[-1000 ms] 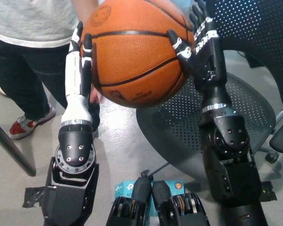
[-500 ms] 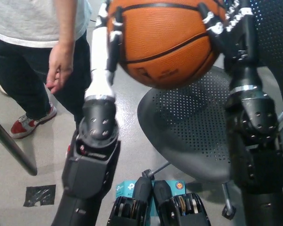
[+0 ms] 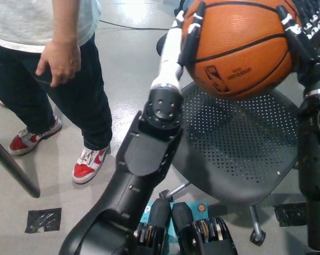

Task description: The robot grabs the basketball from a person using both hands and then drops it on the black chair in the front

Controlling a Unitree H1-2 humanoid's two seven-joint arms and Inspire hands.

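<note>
The basketball [image 3: 238, 49] sat in the upper right of the frame, held in the air between both robot hands and directly above the perforated seat of the black chair [image 3: 240, 154], not touching it. The left hand [image 3: 178, 40], white, pressed against the ball's left side, its fingers [image 3: 193, 29] spread and laid flat along the orange skin. The right hand [image 3: 309, 32], black, pressed against the ball's right side at the frame's upper right edge, its fingers [image 3: 290, 26] likewise curved onto the surface; both hands were clamped on the ball from opposite sides. The ball's printed logo faced the camera, low on its front.

The chair filled the centre right, its seat tilted slightly and its base leg and a caster showing at the lower right. At the upper left stood a person [image 3: 48, 64] in a light shirt, dark trousers and red-and-white shoes [image 3: 88, 162], one hand [image 3: 59, 61] hanging loose at the hip, well apart from the ball. A strip of black tape [image 3: 43, 219] lay on the grey floor [image 3: 123, 64] at the lower left.
</note>
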